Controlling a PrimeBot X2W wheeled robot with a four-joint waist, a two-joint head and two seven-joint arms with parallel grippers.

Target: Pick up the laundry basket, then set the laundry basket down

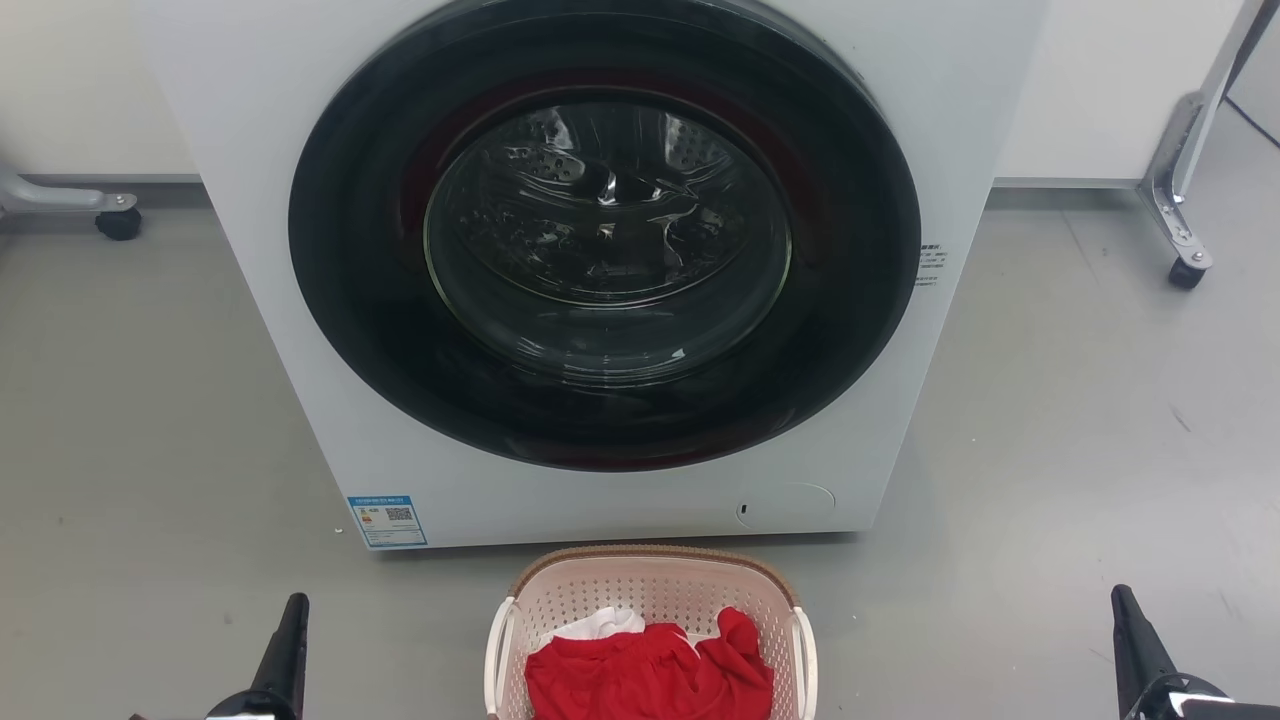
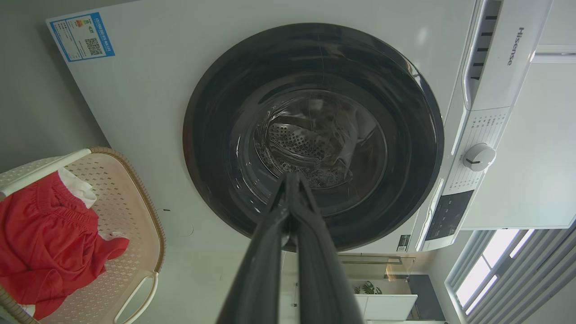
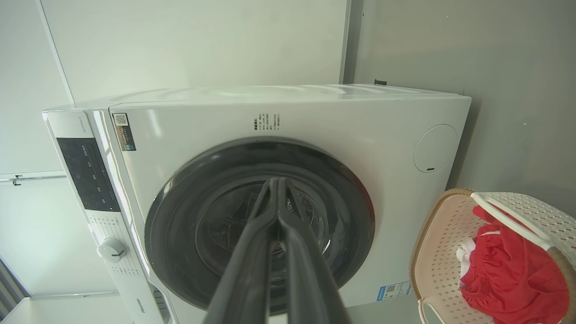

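The laundry basket (image 1: pixel 640 590) stands on the grey floor just before the washing machine, low in the middle of the head view. It is pale pink-beige with perforated sides, a brown rim and white side handles, and holds red and white clothes. My left gripper (image 1: pixel 292 615) is at the lower left and my right gripper (image 1: pixel 1122 610) at the lower right, each well apart from the basket. Both are shut and hold nothing. The basket (image 2: pixel 126 216) lies left of my left gripper (image 2: pixel 291 177) in the left wrist view. In the right wrist view the basket (image 3: pixel 441 252) lies right of my right gripper (image 3: pixel 275 182).
A white front-loading washing machine (image 1: pixel 260 250) with a closed dark round door (image 1: pixel 605 235) stands right behind the basket. Wheeled metal frame legs sit at the far left (image 1: pixel 110 210) and far right (image 1: pixel 1185 230). Grey floor (image 1: pixel 1050 450) spreads on both sides.
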